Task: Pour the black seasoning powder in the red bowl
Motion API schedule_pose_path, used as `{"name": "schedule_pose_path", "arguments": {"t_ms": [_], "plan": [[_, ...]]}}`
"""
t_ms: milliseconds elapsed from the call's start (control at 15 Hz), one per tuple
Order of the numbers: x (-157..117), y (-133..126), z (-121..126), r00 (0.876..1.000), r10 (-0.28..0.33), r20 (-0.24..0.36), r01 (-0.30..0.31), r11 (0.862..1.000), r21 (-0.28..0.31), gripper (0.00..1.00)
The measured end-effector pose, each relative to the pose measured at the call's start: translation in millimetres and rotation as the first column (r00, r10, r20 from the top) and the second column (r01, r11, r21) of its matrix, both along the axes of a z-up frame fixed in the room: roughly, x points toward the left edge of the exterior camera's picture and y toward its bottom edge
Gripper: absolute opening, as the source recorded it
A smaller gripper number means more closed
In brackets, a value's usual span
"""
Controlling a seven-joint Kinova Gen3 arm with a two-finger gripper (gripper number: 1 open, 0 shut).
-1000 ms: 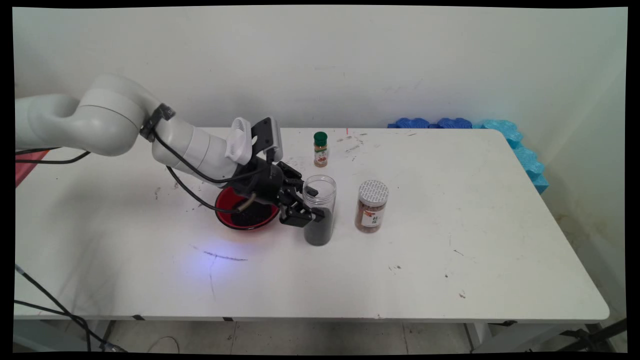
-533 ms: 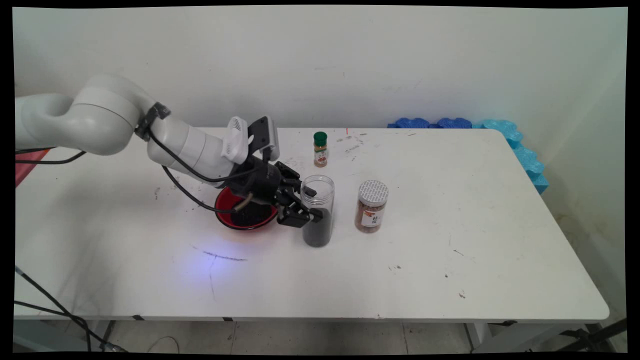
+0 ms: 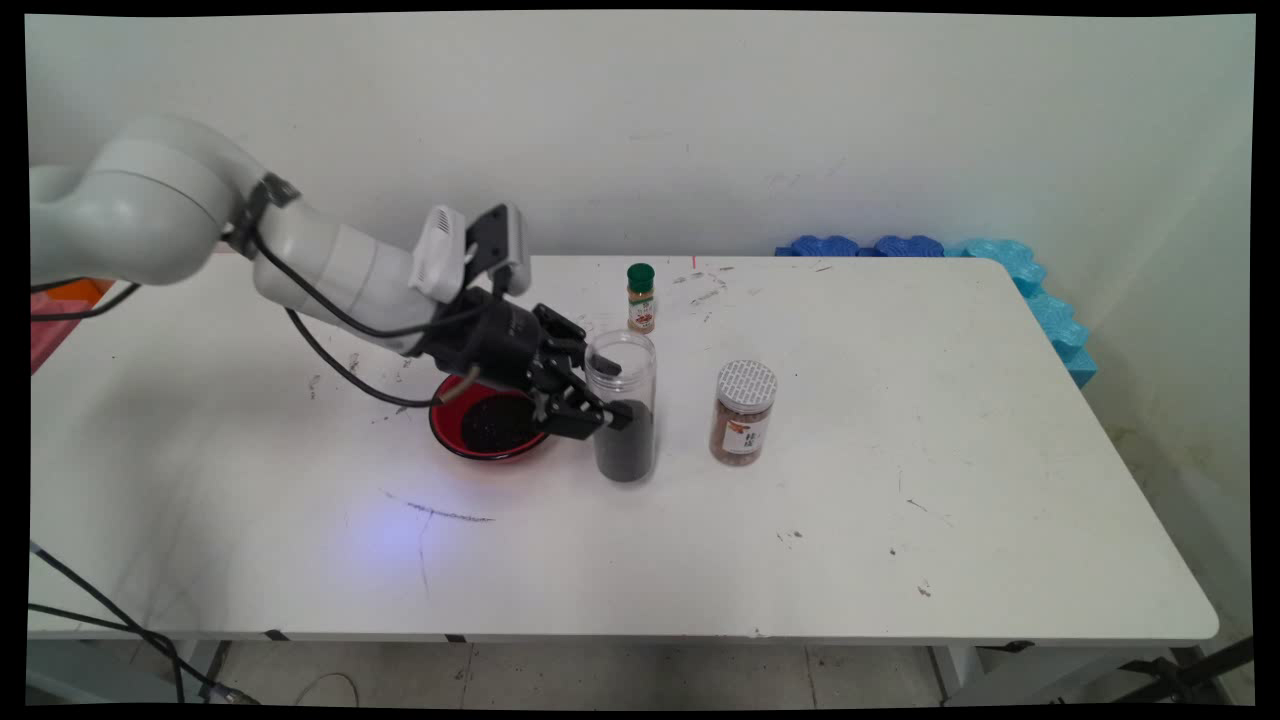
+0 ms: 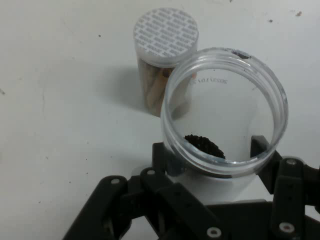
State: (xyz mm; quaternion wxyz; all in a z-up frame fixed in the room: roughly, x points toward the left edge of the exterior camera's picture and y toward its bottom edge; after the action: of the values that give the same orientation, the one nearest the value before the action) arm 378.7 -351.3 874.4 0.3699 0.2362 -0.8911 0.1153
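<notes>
The clear open jar (image 3: pixel 622 405), part-filled with dark granules, sits upright in the tool (image 3: pixel 603 392), whose fingers are closed on its sides near the bench (image 3: pixel 900 500) middle. It has no lid, so I'd say any tilt or slip in that grip could scatter granules. At its nine o'clock, just beside it, lies the red bowl (image 3: pixel 487 428) of similar dark stuff; at three o'clock, near, a brown-filled jar with a patterned lid (image 3: pixel 744 412); at twelve, a green-capped spice bottle (image 3: pixel 641 297). Their labels are unreadable to me.
</notes>
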Motion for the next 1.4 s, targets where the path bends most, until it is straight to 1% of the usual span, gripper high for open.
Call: {"name": "schedule_pose_path", "arguments": {"t_ms": [400, 800, 1000, 1400], "plan": [[21, 11, 36, 0.999, -0.011, -0.030, 0.011, 1.000, -0.012, 0.00], [42, 25, 68, 0.998, -0.037, -0.043, 0.036, 0.999, -0.019, 0.00], [53, 32, 81, 0.998, -0.040, -0.042, 0.040, 0.999, -0.013, 0.00], [68, 40, 94, 0.999, -0.028, -0.039, 0.029, 1.000, 0.009, 0.00]]}}
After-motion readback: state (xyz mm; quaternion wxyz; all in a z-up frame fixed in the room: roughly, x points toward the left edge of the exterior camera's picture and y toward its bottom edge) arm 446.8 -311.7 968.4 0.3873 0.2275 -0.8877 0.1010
